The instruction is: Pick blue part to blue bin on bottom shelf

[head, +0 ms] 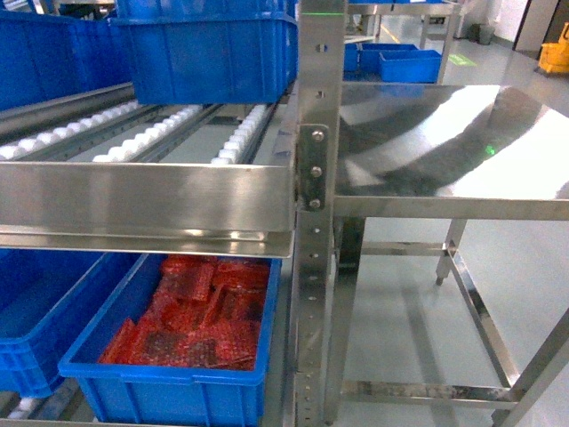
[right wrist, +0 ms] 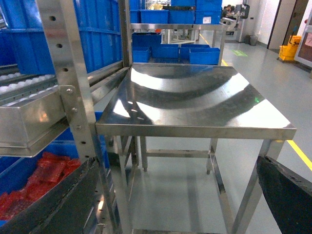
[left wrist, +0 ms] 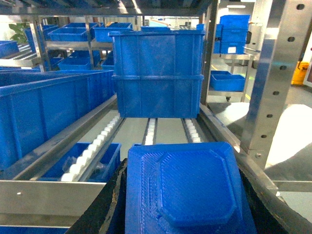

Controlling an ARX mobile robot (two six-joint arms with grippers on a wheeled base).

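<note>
Head view: the steel rack's perforated upright (head: pixel 313 222) stands mid-frame. Left of it, behind a flat front lip, run roller tracks (head: pixel 169 129) carrying a blue crate (head: pixel 209 49). Below that lip sits a blue bin (head: pixel 173 378) holding red bagged parts (head: pixel 200 311), with a second blue bin (head: pixel 40 311) further left, cut off by the frame edge. Right of the upright is the bare steel table (head: pixel 444 142). Neither arm shows here.

Left wrist view: the blue part (left wrist: pixel 187 192) fills the lower middle, flanked by the left gripper's (left wrist: pixel 183 204) dark fingers (left wrist: pixel 105 207); it appears clamped between them, though the contact points are hidden. It is held in front of the roller tracks, left of the upright, not in any bin.

Right wrist view: only 2 dark finger edges (right wrist: pixel 53 204) of the right gripper (right wrist: pixel 170 214) show at the bottom corners, spread wide with nothing between them, facing the table just right of the upright.
</note>
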